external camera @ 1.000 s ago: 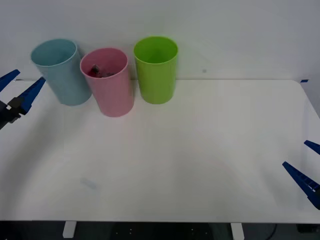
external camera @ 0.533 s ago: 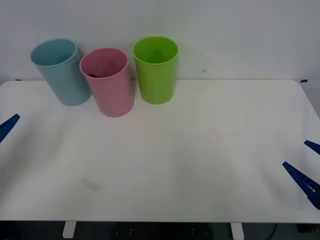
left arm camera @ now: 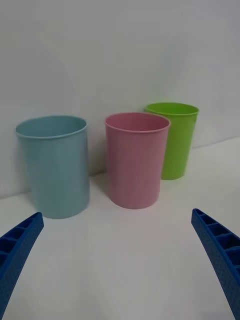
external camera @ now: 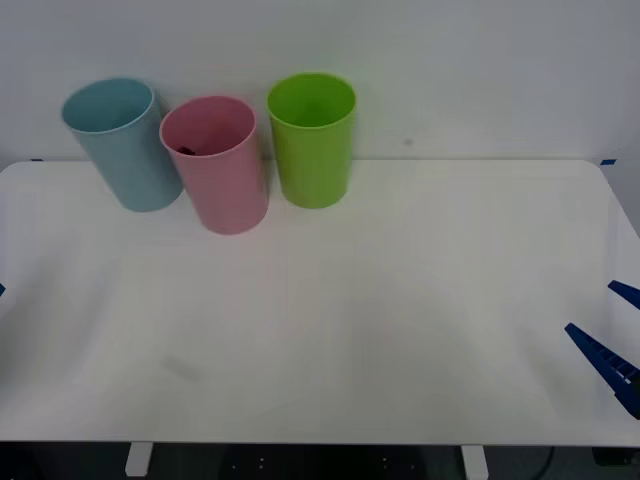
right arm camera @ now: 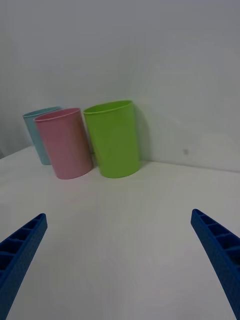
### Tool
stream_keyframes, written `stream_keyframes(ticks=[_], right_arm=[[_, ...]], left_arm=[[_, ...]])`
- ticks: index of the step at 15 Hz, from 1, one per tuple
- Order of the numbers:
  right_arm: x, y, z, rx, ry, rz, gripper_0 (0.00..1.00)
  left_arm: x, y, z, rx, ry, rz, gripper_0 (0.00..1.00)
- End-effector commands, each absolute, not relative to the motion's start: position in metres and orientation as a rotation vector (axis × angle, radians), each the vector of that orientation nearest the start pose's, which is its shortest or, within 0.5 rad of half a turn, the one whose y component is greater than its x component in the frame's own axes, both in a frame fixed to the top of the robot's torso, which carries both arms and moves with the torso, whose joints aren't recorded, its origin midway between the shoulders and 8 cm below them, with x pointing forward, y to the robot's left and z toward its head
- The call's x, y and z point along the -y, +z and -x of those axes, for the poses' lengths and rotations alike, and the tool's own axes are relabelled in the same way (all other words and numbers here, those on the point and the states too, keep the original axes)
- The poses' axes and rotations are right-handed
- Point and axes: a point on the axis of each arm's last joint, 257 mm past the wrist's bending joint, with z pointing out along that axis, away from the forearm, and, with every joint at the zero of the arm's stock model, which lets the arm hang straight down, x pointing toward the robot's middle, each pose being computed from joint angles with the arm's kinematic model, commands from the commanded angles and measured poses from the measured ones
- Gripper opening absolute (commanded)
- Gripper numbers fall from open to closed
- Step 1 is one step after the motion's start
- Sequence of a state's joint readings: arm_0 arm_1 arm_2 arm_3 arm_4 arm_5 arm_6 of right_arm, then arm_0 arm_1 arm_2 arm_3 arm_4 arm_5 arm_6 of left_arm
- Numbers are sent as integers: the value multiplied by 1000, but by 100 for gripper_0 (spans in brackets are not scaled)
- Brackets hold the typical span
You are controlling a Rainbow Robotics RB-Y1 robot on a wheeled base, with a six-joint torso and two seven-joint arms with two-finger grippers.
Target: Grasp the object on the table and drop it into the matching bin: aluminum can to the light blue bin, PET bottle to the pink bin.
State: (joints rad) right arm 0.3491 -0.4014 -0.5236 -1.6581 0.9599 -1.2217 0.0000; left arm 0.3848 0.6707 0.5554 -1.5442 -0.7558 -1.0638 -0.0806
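Observation:
The pink bin (external camera: pixel 218 170) stands on the white table (external camera: pixel 400 300) at the back left, between the light blue bin (external camera: pixel 125 150) and a lime green one. Just under its near-left rim a dark sliver (external camera: pixel 186 151) shows inside, most likely the PET bottle; the rest of it is hidden by the bin wall. My left gripper (left arm camera: pixel 117 215) is open and empty, well back from the bins, facing the pink bin (left arm camera: pixel 136 160) and the light blue bin (left arm camera: pixel 56 167). My right gripper (external camera: pixel 612 330) is open and empty at the table's right front edge.
The lime green bin (external camera: pixel 313 140) stands right of the pink one, near the wall. In the right wrist view the open right gripper (right arm camera: pixel 119 215) looks across bare tabletop towards the three bins (right arm camera: pixel 112 140).
The left gripper has drawn back to the left and towards the front, almost leaving the front view. The bottle has sunk deeper into the pink bin. The right arm has not moved.

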Motion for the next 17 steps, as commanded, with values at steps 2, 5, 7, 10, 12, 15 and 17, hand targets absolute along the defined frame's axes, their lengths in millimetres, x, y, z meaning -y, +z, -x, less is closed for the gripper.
stream_keyframes(ticks=[2,5,7,10,12,15,17], right_arm=[[330,-169,-342,-1441,567,465,100],[330,-169,-342,-1441,567,465,100],[330,-169,-342,-1441,567,465,100],[330,-169,-342,-1441,567,465,100],[330,-169,-342,-1441,567,465,100],[330,-169,-342,-1441,567,465,100],[330,-169,-342,-1441,567,465,100]], left_arm=[[-437,-150,-339,-1531,-370,-410,100],[-435,-160,-326,-1557,-391,-405,100],[-432,-166,-319,-1571,-408,-406,100],[-433,-170,-315,-1583,-412,-404,100],[-431,-175,-310,-1594,-423,-405,100],[-428,-179,-309,-1602,-434,-403,100],[-428,-179,-309,-1602,-434,-403,100]])
